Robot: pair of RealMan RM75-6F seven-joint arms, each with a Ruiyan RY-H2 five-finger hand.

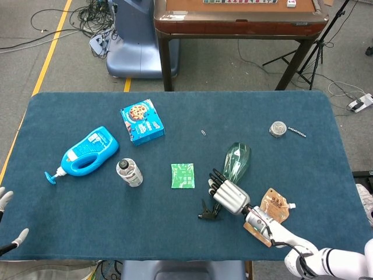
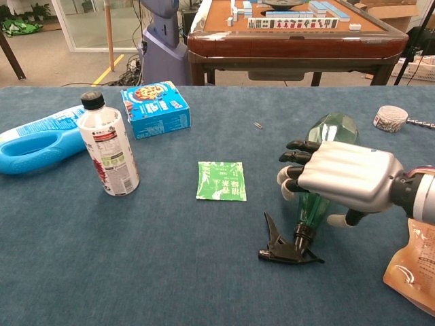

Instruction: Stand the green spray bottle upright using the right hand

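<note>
The green spray bottle (image 1: 238,157) (image 2: 332,129) lies on its side on the blue table, its base pointing away from me. Its black trigger head (image 2: 282,250) points toward the front edge. My right hand (image 1: 228,195) (image 2: 340,178) hovers low over the bottle's narrow lower part. Its fingers (image 2: 293,170) reach past the bottle's left side and the thumb (image 2: 338,219) sits at its right side, without a closed grip. My left hand (image 1: 9,233) shows only at the bottom left corner of the head view, fingers apart and holding nothing.
A green sachet (image 2: 221,180) lies left of the bottle. Further left stand a white black-capped bottle (image 2: 109,153), a blue detergent jug (image 2: 34,146) and a blue cookie box (image 2: 156,109). A brown pouch (image 2: 411,261) lies under my right forearm. A small round tin (image 2: 391,117) sits far right.
</note>
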